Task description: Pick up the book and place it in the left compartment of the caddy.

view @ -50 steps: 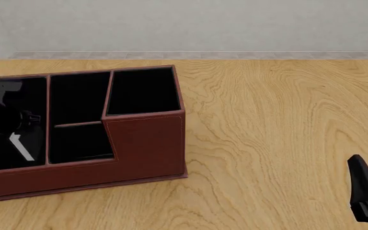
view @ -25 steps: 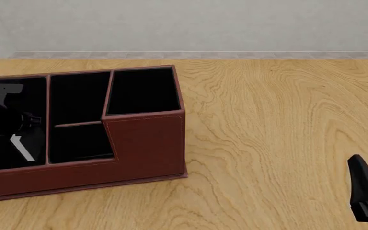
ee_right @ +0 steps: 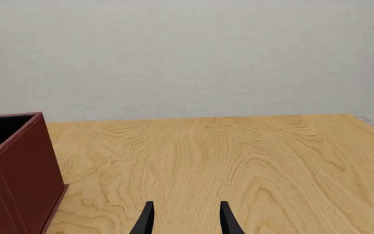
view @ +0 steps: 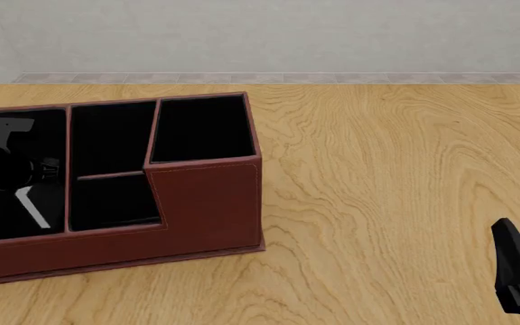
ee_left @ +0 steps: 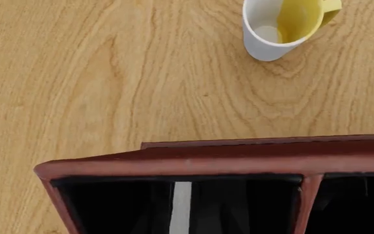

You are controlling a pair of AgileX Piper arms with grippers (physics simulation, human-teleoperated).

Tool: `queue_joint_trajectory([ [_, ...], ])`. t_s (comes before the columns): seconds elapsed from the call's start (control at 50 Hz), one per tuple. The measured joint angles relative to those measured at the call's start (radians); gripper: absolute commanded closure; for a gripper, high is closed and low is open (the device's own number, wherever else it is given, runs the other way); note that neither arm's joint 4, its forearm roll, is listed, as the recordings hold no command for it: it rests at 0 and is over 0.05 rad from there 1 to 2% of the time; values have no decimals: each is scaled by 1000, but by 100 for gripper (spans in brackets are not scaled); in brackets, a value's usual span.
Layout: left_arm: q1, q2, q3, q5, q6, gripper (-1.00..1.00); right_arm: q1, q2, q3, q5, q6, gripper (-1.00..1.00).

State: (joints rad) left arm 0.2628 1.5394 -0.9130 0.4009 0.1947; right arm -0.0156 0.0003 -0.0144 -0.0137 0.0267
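The reddish-brown caddy [view: 208, 203] stands on the left of the table. Its left compartment [view: 7, 203] holds the book, which shows as a slanted white strip of page edges [view: 32, 208]. The left wrist view looks down over the caddy's rim [ee_left: 194, 165] at the same white strip of the book [ee_left: 181, 207] inside that bay. My left gripper [view: 18, 177] reaches down into the compartment right at the book. Its black fingers merge with the black lining, so their state does not show. My right gripper [ee_right: 185, 220] hovers open and empty near the table's front right corner [view: 518, 277].
A white mug with a yellow inside [ee_left: 284, 24] stands upright on the wood beyond the caddy's outer side, seen only in the left wrist view. A pale wall runs along the table's far edge [view: 269, 78].
The grey part of my left wrist has risen slightly at the caddy's far left. The book's white strip has barely shifted. The right arm has not moved.
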Motion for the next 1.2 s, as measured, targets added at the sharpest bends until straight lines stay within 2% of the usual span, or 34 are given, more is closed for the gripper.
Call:
queue_joint_trajectory([
  [1.2,-17,-10,2,23,42,-100,5,0,0,-1,5,-100],
])
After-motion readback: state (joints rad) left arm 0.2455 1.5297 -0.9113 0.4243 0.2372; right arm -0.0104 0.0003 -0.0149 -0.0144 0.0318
